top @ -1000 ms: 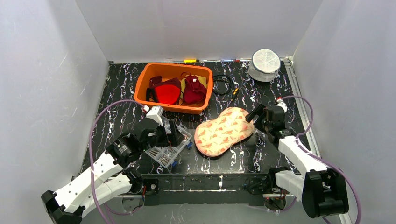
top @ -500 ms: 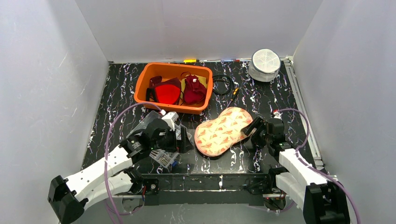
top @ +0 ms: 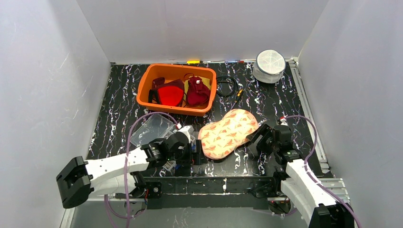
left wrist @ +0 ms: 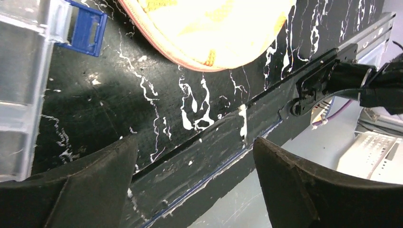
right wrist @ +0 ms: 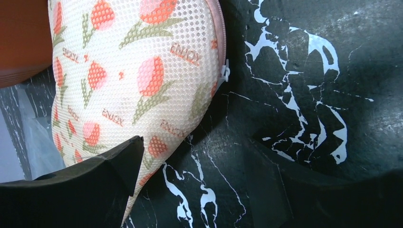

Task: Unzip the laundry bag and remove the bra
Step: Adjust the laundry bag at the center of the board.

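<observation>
The laundry bag point(top: 228, 133), white mesh printed with pink tulips, lies flat and zipped on the black marbled table. The bra is hidden. My left gripper point(top: 195, 153) hovers open just off the bag's near-left end. In the left wrist view the bag point(left wrist: 209, 28) sits above the gripper point(left wrist: 195, 156), and only the table edge shows between the fingers. My right gripper point(top: 256, 137) is open at the bag's right end. In the right wrist view the bag point(right wrist: 128, 76) and its white zipper pull point(right wrist: 225, 72) lie ahead of the gripper point(right wrist: 204, 166). Its left finger point(right wrist: 95, 180) overlaps the bag's edge.
An orange bin point(top: 145, 92) holding red garments stands behind the bag. A clear plastic organiser box point(top: 151, 129) with a blue latch point(left wrist: 85, 28) lies left of the left gripper. A black cable point(top: 227, 85) and a white round mesh container point(top: 270, 65) are at the back right.
My left arm has swung right and towards the near edge, off the clear box to the bag's near-left end. My right gripper has drawn back towards the near edge, staying beside the bag.
</observation>
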### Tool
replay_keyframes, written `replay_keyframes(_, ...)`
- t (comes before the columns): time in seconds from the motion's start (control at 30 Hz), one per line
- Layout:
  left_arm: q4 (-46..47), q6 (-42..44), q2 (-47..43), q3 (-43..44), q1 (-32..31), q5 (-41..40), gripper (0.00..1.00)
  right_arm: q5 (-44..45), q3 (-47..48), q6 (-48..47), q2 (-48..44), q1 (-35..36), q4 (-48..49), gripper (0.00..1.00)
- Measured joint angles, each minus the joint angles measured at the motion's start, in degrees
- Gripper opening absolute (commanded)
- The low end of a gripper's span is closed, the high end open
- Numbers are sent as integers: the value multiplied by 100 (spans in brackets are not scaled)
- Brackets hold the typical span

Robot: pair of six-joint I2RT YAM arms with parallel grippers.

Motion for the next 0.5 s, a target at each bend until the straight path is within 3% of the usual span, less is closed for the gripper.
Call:
replay_keyframes(0.27,658,-673,1180,46,-118,-369,78,-28,411,223,-107,0,-310,85)
replay_keyframes(0.5,817,-999,2026,505,-118,-710,77,-76,756,372,-212,0,-350,86)
